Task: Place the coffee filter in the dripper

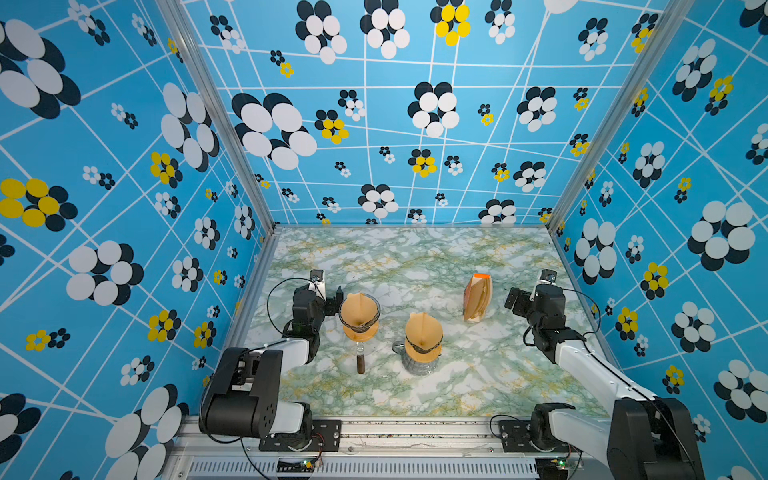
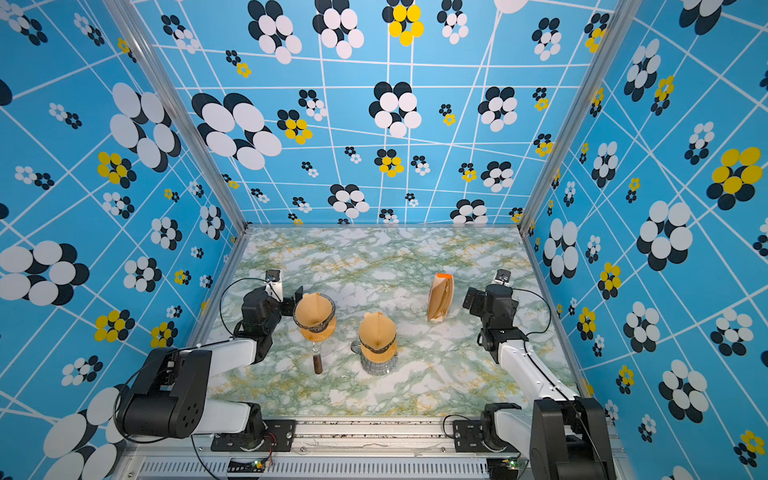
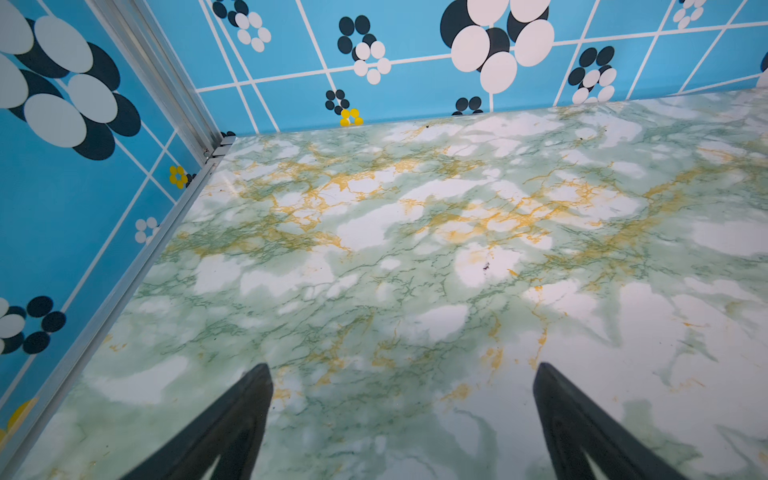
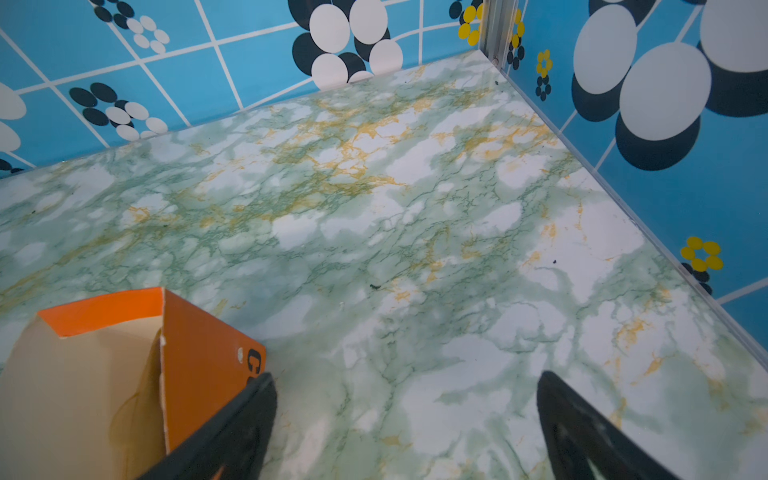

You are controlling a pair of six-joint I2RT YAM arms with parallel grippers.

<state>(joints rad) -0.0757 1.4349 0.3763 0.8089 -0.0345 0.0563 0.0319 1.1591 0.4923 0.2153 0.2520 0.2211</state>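
From high above the near edge of the bench (image 1: pixel 415 257) my two top views look steeply down toward the far wall (image 1: pixel 395 124); both share the whole bench; my left wrist camera sits low and close, facing the far left corner (image 3: pixel 216 147); my right wrist camera faces the far right corner (image 4: pixel 492 58), the filter box (image 4: pixel 199 349) close in frame; that box (image 1: pixel 478 297) shows in both top views too.

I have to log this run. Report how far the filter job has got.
Done, it seems: a brown filter sits in the left dripper, a second filter in the carafe dripper. In hand: nothing; the left gripper and right gripper are open and empty. Left: apparently nothing; the filter box stands near the right gripper.
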